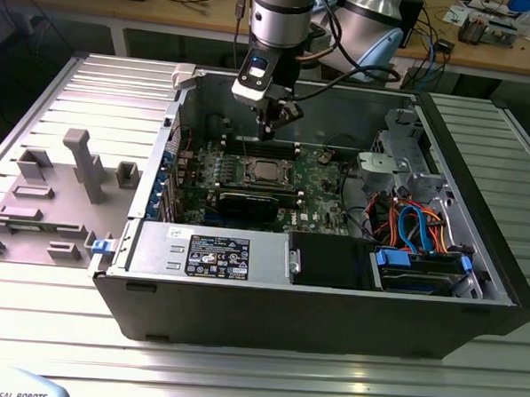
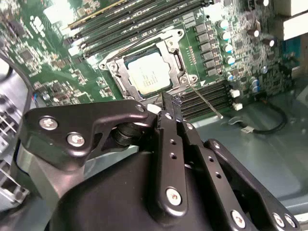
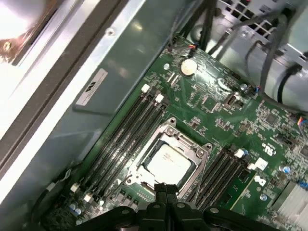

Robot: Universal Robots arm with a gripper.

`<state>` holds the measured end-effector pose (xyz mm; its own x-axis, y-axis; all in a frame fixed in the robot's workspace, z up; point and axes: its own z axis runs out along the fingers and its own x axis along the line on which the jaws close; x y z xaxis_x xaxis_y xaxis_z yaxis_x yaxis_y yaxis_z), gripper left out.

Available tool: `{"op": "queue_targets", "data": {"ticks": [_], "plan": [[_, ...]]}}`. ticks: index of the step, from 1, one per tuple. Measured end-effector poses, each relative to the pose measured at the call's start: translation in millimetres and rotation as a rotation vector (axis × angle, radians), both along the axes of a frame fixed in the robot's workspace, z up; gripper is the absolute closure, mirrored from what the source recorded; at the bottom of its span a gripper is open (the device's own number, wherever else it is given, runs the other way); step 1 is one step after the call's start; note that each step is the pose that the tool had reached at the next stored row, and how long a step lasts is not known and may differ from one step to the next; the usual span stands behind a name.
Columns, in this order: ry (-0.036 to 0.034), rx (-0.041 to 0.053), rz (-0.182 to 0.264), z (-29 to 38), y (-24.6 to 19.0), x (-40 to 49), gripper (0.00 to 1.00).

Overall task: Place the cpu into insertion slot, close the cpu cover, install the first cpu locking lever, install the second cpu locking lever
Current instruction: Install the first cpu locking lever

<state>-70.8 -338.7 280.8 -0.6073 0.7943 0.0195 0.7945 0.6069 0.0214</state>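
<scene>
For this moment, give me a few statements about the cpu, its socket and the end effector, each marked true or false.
1. The cpu lies in the insertion slot. True.
2. The end effector grips the cpu. False: it is shut on nothing, above the motherboard.
3. The cpu cover lies down over the cpu. True.
4. The computer case is closed. False: its side is open and the motherboard is exposed.
5. The memory slots flank the insertion slot on two sides. True.
</scene>
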Motion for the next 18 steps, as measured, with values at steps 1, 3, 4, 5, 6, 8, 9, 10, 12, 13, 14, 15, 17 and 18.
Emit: {"op": "queue_targets", "data": {"ticks": [1, 3, 4, 5, 6, 8, 9, 10, 12, 13, 14, 15, 17, 18], "plan": [[0.0000, 0.0000, 0.050, -0.1, 0.0, -0.1, 0.89], [-0.0001, 0.0001, 0.053, -0.1, 0.0, -0.2, 0.89], [0.0000, 0.0000, 0.053, -0.1, 0.0, -2.2, 0.89], [0.0000, 0.0000, 0.053, -0.1, 0.0, -3.7, 0.89], [0.0000, 0.0000, 0.053, -0.1, 0.0, -3.9, 0.89], [0.0000, 0.0000, 0.053, -0.1, 0.0, -4.0, 0.89], [0.0000, 0.0000, 0.053, -0.1, 0.0, -4.1, 0.89], [0.0000, 0.0000, 0.053, -0.1, 0.0, -4.2, 0.89], [0.0000, 0.0000, 0.053, -0.1, 0.0, -4.4, 0.89], [0.0000, 0.0000, 0.053, -0.1, 0.0, -4.5, 0.89], [0.0000, 0.0000, 0.053, -0.1, 0.0, -4.5, 0.89], [0.0000, 0.0000, 0.053, -0.1, 0.0, -4.5, 0.89], [0.0000, 0.0000, 0.063, -0.1, 0.0, -4.6, 0.89], [0.0000, 0.0000, 0.090, 0.0, 0.0, -4.6, 0.89]]}}
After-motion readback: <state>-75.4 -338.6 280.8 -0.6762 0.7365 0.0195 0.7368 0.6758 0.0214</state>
